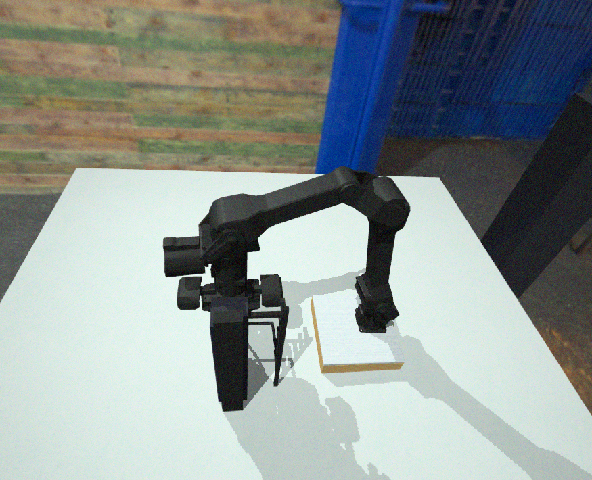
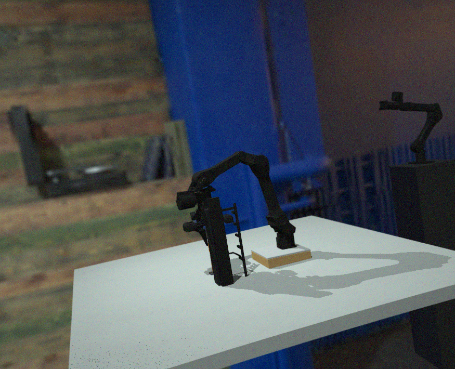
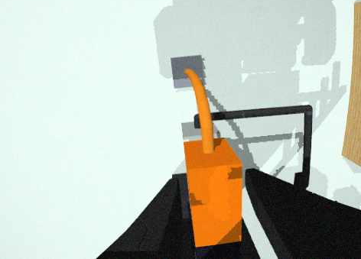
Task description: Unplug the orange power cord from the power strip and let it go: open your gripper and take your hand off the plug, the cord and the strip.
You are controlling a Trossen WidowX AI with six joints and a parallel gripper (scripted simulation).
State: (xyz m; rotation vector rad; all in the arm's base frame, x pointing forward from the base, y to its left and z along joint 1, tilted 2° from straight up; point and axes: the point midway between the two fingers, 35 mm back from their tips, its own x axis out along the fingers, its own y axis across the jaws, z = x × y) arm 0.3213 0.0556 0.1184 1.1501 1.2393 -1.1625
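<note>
The orange plug (image 3: 213,193) shows in the wrist view with its orange cord (image 3: 201,111) curving away to a small grey block (image 3: 187,72) on the table. My gripper (image 3: 212,182) straddles the plug with a finger on each side. A thin gap shows on the right, so the fingers are partly open and not clamped. In the top and exterior views the gripper (image 1: 229,303) points down at the top of the tall black upright power strip (image 1: 229,356), also seen in the exterior view (image 2: 218,242). The plug is hidden in the top and exterior views.
A thin black rack (image 1: 279,341) stands just right of the strip; it also shows in the wrist view (image 3: 301,142). A white-topped wooden slab (image 1: 355,335) lies further right under the arm's base. A second arm on a dark pedestal (image 2: 422,190) stands off the table.
</note>
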